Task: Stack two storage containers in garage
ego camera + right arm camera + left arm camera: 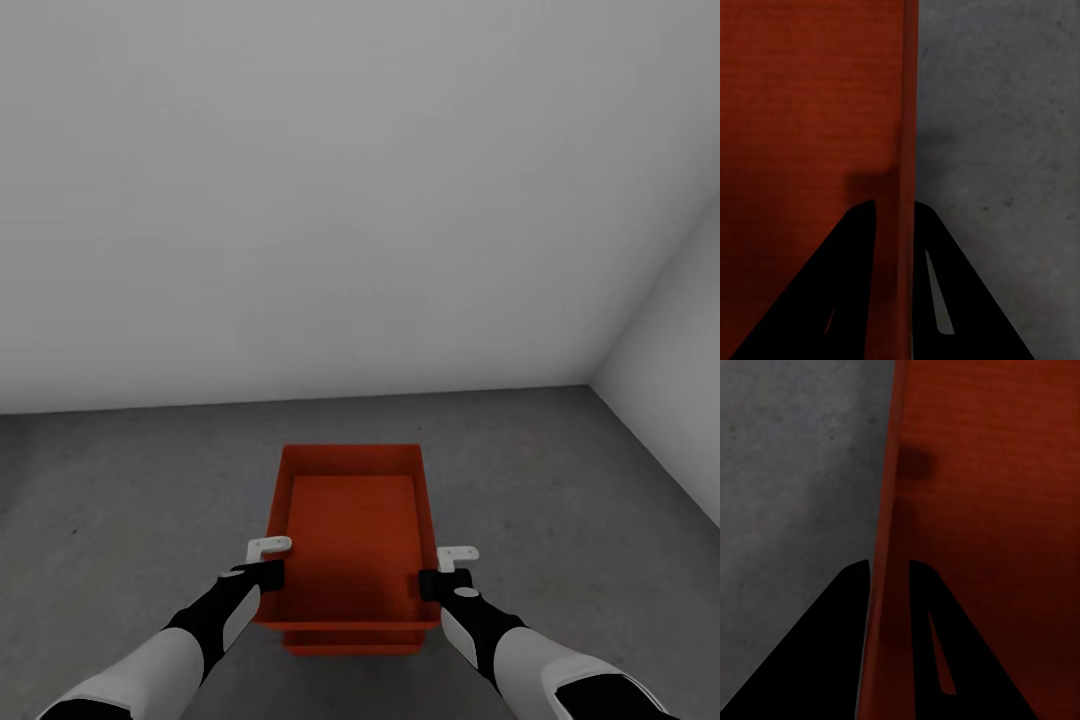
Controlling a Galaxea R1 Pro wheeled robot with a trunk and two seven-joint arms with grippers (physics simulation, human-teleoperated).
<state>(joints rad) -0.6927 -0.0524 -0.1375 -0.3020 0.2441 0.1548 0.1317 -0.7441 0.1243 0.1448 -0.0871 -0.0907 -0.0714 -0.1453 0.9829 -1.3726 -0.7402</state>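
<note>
A red-orange open-topped storage container (352, 520) sits low over the dark grey concrete floor (120, 500) of the garage, straight ahead of me. Under its near rim a second red-orange edge (350, 645) pokes out, apparently the other container below it. I cannot tell whether the two touch. My left gripper (266, 572) is shut on the container's left wall, its fingers (851, 607) straddling the wall (889, 510). The right gripper (440, 582) is shut on the right wall in the same way, seen close in the right wrist view (894, 214).
A plain white-grey wall (330, 200) rises a short way beyond the containers. A second wall (680, 370) meets it in a corner at the right. Bare concrete lies on both sides of the containers.
</note>
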